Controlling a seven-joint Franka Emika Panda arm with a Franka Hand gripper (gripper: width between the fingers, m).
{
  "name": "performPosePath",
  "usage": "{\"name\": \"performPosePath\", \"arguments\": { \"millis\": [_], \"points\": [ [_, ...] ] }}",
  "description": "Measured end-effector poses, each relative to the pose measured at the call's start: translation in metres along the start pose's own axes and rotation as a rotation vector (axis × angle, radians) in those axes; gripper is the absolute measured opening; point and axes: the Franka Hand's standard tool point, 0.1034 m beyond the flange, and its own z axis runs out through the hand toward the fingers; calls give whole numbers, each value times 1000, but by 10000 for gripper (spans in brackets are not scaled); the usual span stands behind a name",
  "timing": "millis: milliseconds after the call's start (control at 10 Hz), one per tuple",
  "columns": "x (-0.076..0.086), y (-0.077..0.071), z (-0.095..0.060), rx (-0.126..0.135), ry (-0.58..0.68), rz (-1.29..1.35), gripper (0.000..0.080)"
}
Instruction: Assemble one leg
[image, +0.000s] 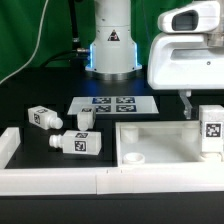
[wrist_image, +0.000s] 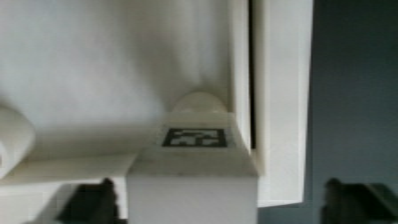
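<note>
**White leg (image: 210, 129) standing at panel end; not yet gripped**

Plastic leg is standing upright at the end of the panel (image: 150, 126) on the exterior view's right, its tag facing the camera. Whether it is sitting in a socket is not showing. The gripper (wrist_image: 228, 203) is hanging directly over that end of the panel. In the wrist view its dark fingers (wrist_image: 93, 202) are sitting either side of the leg, close to the panel's wall. They are not yet pinching the leg but standing clear of it.

Risks, as judged:
- The leg may be entering off-axis. A slight tilt would be jamming it instead of seating it.
- Smooth plastic may be slipping in the jaws under a turn or a push.
- A finger working this close to the panel's wall may be catching it and dragging the panel, which nothing visible is holding down.

Count:
- Legs: four. One is at the panel. Three other legs are lying off the panel's exterior-view-left end: nearest leg (image: 78, 142), middle leg (image: 85, 118), farthest leg (image: 42, 118).
- Panel: one.
- Marker board (image: 115, 102): one, lying just beyond the panel's far wall.
</note>
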Motion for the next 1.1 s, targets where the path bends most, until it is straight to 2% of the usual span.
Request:
{"name": "performPosePath", "arguments": {
  "millis": [200,400,700,900,1100],
  "points": [
    [0,0,1,1,-1,103,284],
    [0,0,1,1,-2,213,285],
    [6,7,2,4,2,514,285],
    [7,8,3,27,-12,842,285],
    [7,8,3,63,-32,1126,285]
  ]
}}
